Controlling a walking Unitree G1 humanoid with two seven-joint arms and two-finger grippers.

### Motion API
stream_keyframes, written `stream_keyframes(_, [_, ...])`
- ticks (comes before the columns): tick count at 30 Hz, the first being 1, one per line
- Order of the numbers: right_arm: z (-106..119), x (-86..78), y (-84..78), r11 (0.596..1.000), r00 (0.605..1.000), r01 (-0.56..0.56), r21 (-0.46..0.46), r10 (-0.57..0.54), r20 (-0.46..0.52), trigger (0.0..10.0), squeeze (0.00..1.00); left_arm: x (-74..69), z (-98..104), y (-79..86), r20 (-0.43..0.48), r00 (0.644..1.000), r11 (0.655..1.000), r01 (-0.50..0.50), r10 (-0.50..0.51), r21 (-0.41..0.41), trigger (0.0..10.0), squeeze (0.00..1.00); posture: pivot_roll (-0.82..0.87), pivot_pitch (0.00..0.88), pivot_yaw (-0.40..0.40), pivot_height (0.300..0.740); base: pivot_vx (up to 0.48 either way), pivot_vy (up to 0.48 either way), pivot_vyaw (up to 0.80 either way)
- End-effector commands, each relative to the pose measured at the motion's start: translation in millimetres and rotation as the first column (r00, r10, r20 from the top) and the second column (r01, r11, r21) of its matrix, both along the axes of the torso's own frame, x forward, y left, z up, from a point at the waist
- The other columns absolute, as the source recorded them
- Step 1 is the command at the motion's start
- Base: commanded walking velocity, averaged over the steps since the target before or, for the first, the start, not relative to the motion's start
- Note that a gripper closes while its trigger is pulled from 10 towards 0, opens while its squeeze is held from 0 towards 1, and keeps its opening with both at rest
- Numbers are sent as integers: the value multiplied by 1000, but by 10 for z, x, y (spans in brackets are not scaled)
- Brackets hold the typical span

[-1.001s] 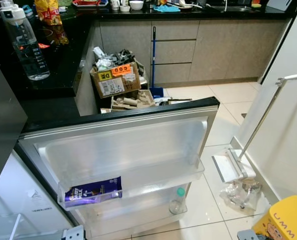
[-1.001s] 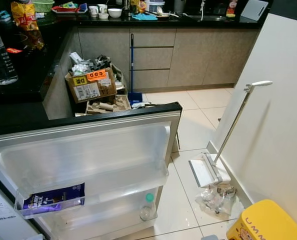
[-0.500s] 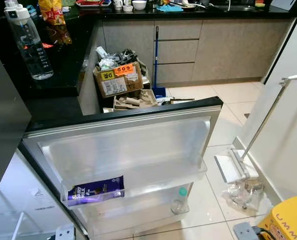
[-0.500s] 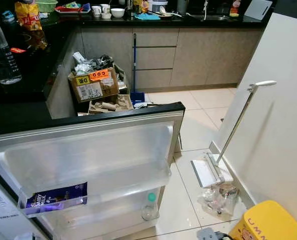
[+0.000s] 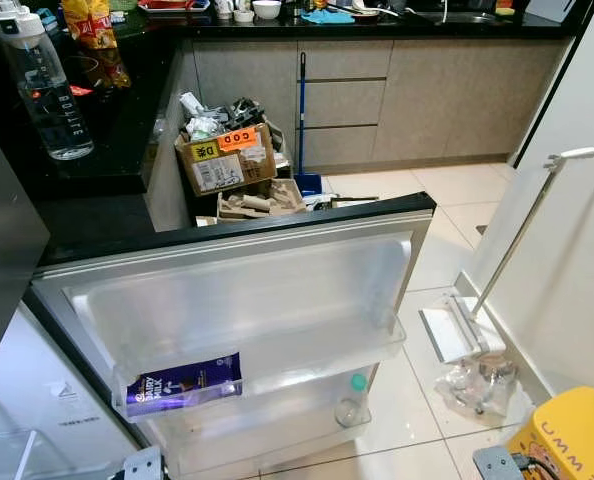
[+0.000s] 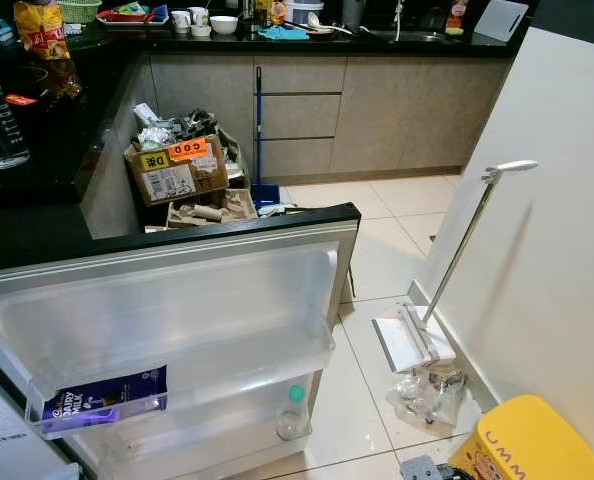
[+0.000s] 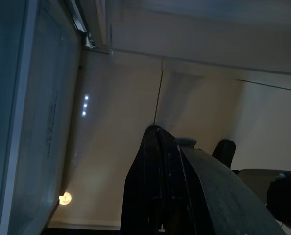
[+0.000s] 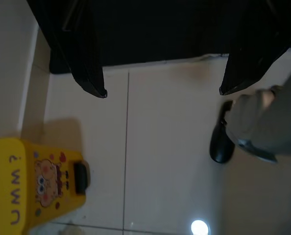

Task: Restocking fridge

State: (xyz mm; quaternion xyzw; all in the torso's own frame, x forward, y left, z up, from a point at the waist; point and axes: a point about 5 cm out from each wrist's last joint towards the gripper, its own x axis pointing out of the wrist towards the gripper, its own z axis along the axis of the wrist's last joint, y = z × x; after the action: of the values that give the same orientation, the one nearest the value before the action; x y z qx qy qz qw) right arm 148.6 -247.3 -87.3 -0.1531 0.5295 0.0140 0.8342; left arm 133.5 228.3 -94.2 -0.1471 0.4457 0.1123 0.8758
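Observation:
The fridge door [image 5: 247, 300] stands swung open before me, its clear shelves facing up. A purple chocolate bar [image 5: 182, 383] lies in the upper door shelf, and a small bottle with a green cap [image 5: 353, 400] stands in the lowest one. On the black counter [image 5: 107, 215] to the left are a tall clear water bottle [image 5: 42, 85] and a yellow snack bag [image 5: 89, 22]. My left gripper [image 7: 156, 131] hangs low beside the fridge, shut and holding nothing. My right gripper [image 8: 162, 92] hangs open over the floor tiles, nothing between its fingers.
Cardboard boxes of rubbish [image 5: 227, 160] and a blue broom [image 5: 302, 110] stand beyond the door. A long-handled white dustpan [image 5: 457, 330], a crumpled plastic bag [image 5: 477, 380] and a yellow pedal bin line the right wall. A person's shoe [image 8: 220, 142] is near my right gripper.
The head camera has swayed slightly, so the whole picture has shifted. The things on the door and the counter stand as before.

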Motion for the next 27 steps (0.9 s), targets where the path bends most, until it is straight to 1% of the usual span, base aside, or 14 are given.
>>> stream_keyframes(1, [-9,-6,20,1000,1000,6,0,-6,-2,10000,0,2,-11,-45,-9,1000,1000,14,-14,-6,10000,0,-53,0,-33,740,0,0,0])
stream_keyframes(4, [-28,-48,32,1000,1000,-1,0,1,-15,10000,0,24,-2,-49,-3,999,999,44,-44,-2,10000,0,-49,0,-32,740,0,0,0])
stream_keyframes(7, [-56,-129,25,1000,999,10,-3,-10,-39,10000,0,-1,-12,-51,-13,998,998,56,-56,0,10000,0,-51,0,-32,740,0,0,0])
stream_keyframes(10, [-66,-144,40,1000,999,19,1,-19,-41,10000,0,-52,-28,-34,-35,998,999,44,-44,4,10000,0,-63,0,-25,740,0,0,0])
stream_keyframes(13, [-65,-136,48,1000,999,30,4,-30,-37,10000,0,-54,-29,-31,-40,998,999,50,-50,7,10000,0,-61,0,-19,740,0,0,0])
stream_keyframes(17, [-55,-103,48,999,999,41,6,-41,-29,10000,0,1,-14,-44,-24,999,999,46,-46,5,10000,0,-55,0,-13,740,0,0,0])
stream_keyframes(20, [-45,-55,70,999,999,46,8,-46,-21,10000,0,121,23,-70,3,998,998,57,-57,3,10000,0,-60,0,-7,740,0,0,0])
stream_keyframes(23, [-42,-44,77,999,999,47,9,-47,-18,10000,0,141,30,-72,7,998,998,59,-59,4,10000,0,-60,0,-7,740,0,0,0])
stream_keyframes(26, [-32,7,107,999,999,44,14,-44,-8,10000,0,225,51,-108,11,997,997,78,-78,10,10000,0,-69,0,2,740,0,0,0])
stream_keyframes(27, [-32,7,107,999,999,44,14,-44,-8,10000,0,225,51,-108,11,997,997,78,-78,10,10000,0,-69,0,2,740,0,0,0])
